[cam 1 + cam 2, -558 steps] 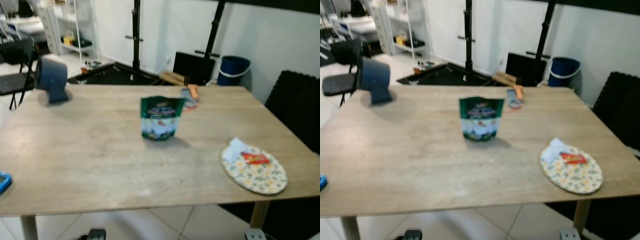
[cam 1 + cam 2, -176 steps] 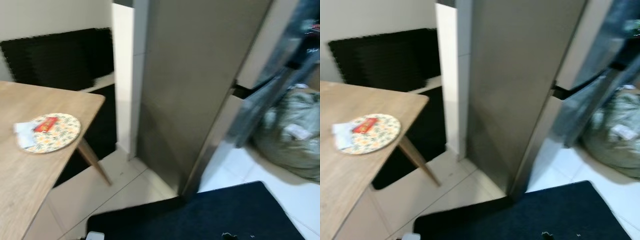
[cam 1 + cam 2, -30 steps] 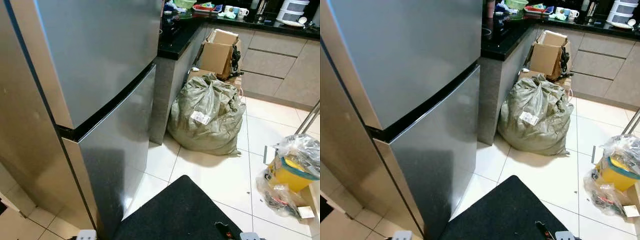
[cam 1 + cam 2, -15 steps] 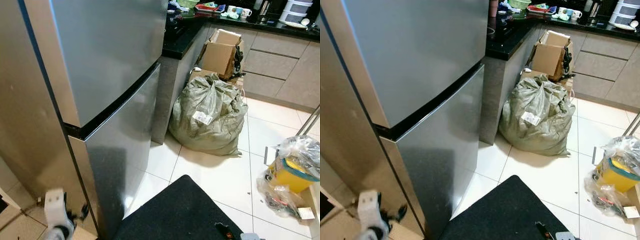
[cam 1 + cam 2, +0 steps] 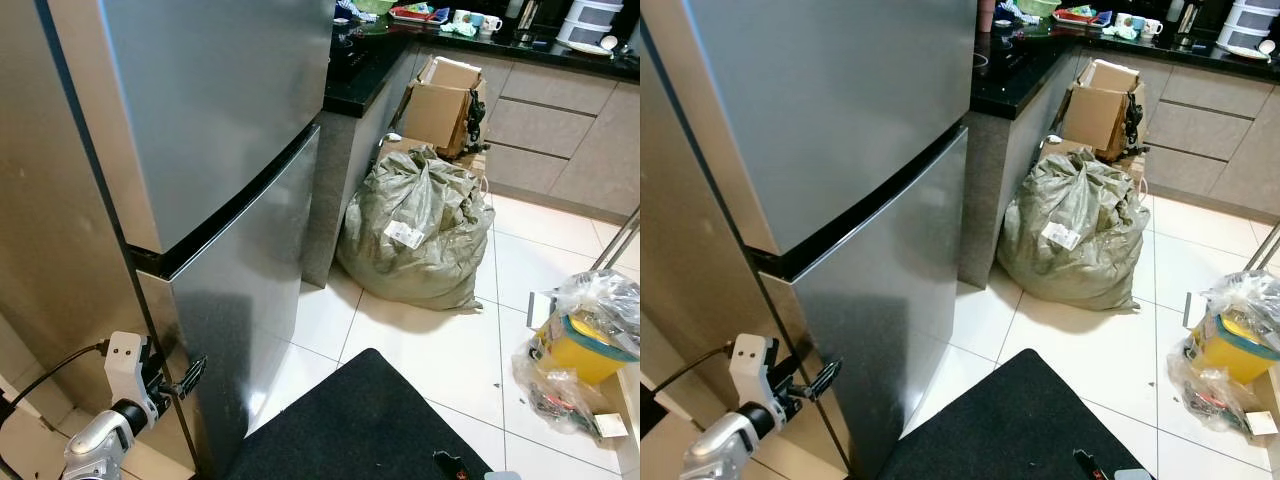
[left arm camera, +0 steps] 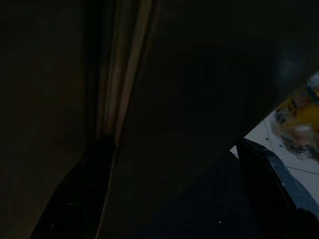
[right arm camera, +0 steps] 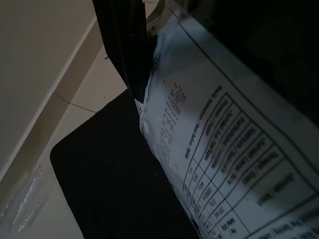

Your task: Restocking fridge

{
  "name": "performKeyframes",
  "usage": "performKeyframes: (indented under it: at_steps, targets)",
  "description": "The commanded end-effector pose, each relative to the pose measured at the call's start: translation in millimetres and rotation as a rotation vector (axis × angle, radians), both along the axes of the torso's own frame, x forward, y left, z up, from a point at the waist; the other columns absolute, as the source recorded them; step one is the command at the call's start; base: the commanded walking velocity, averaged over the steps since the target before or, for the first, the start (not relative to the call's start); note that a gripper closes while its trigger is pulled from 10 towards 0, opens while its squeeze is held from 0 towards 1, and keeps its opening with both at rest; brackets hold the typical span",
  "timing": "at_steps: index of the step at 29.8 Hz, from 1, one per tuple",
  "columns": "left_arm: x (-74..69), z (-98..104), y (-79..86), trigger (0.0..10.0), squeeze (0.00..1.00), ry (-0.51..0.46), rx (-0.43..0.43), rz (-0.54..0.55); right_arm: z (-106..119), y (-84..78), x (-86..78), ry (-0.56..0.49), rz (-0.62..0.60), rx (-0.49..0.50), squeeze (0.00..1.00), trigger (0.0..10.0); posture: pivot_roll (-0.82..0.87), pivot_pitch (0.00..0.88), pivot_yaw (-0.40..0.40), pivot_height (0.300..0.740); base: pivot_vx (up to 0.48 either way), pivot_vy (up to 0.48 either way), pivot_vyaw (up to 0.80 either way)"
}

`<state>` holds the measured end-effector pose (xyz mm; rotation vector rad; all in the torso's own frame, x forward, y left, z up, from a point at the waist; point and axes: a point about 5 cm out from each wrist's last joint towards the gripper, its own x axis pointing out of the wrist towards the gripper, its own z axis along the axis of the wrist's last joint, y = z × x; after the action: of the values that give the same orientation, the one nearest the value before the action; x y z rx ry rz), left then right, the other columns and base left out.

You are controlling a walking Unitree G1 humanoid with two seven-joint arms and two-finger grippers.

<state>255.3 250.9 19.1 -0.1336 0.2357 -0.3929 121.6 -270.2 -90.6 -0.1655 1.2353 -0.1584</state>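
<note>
reaching at the fridge (image 5: 200, 150) door edge, left hand (image 5: 190, 377) slightly spread; right hand (image 7: 130, 59) pinching a pouch (image 7: 219, 149).

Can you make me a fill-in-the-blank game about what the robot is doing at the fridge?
1. The left gripper reaches toward the edge of the fridge's ____ door.
2. The right gripper holds a ____ printed with small text.
3. On the floor before the fridge lies a ____ mat.
4. Beside the counter sits a big green ____.

Missing words: lower; pouch; black; sack
</note>
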Motion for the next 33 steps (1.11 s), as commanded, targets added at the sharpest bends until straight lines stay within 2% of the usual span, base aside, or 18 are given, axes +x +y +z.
performKeyframes:
  at_steps: [1,2,6,7,8,9,13,14,15,20,23,28,33]
  targets:
    - [12.5,18.3,-2.1,10.0,0.00,-0.088,0.037,-0.072,3.0,-4.3,4.5,-0.020,-0.003,-0.011,0.00,10.0,-0.07,0.000,-0.082,0.740,0.000,0.000,0.00]
    - [16.2,23.1,-2.5,10.0,0.00,-0.116,0.060,-0.070,3.0,-4.3,4.7,-0.021,-0.003,-0.012,0.00,10.0,-0.07,0.000,-0.082,0.740,0.000,0.000,0.00]
    - [19.5,28.2,-4.9,10.0,0.00,-0.144,0.065,-0.087,3.1,-4.3,4.8,-0.021,-0.003,-0.012,0.00,10.0,-0.07,0.000,-0.084,0.740,0.000,0.000,0.00]
    - [21.3,32.3,-14.7,10.0,0.00,-0.169,0.037,-0.155,3.0,-4.3,4.7,-0.021,-0.003,-0.011,0.00,10.0,-0.07,0.000,-0.084,0.740,0.000,0.000,0.00]
    - [21.3,32.3,-14.7,10.0,0.00,-0.169,0.037,-0.155,3.0,-4.3,4.7,-0.021,-0.003,-0.011,0.00,10.0,-0.07,0.000,-0.084,0.740,0.000,0.000,0.00]
    - [21.1,33.5,-22.3,10.0,0.00,-0.176,0.015,-0.208,3.0,-4.3,4.6,-0.021,-0.003,-0.011,0.00,10.0,-0.07,0.000,-0.084,0.740,0.000,0.000,0.00]
    - [14.9,34.1,-51.8,10.0,0.00,-0.166,-0.066,-0.417,3.0,-4.5,4.4,-0.020,-0.003,-0.011,0.00,10.0,-0.07,0.000,-0.085,0.740,0.000,0.000,0.00]
    - [14.9,34.1,-51.8,10.0,0.00,-0.166,-0.066,-0.417,3.0,-4.5,4.4,-0.020,-0.003,-0.011,0.00,10.0,-0.07,0.000,-0.085,0.740,0.000,0.000,0.00]
    - [13.2,35.2,-61.2,10.0,0.00,-0.166,-0.091,-0.471,3.1,-4.6,4.4,-0.021,-0.004,-0.012,0.00,10.0,-0.07,0.000,-0.086,0.740,0.000,0.000,0.00]
    - [5.3,39.2,-87.9,10.0,0.00,-0.167,-0.170,-0.616,3.2,-5.0,4.5,-0.022,-0.004,-0.011,0.00,10.0,-0.07,0.000,-0.086,0.740,0.000,0.000,0.00]
    - [1.4,36.1,-96.6,10.0,0.00,-0.153,-0.183,-0.655,3.4,-5.3,4.6,-0.023,-0.005,-0.010,0.00,10.0,-0.07,0.000,-0.084,0.740,0.000,0.000,0.00]
    - [0.1,32.8,-99.8,10.0,0.00,-0.142,-0.187,-0.662,3.4,-5.3,4.7,-0.024,-0.005,-0.009,0.00,10.0,-0.07,0.000,-0.083,0.740,0.000,0.000,0.00]
    - [-9.5,30.7,-105.9,10.0,0.00,-0.089,-0.212,-0.708,3.4,-5.0,4.8,-0.022,-0.002,-0.009,0.00,10.0,-0.07,0.000,-0.083,0.740,0.000,0.000,0.00]
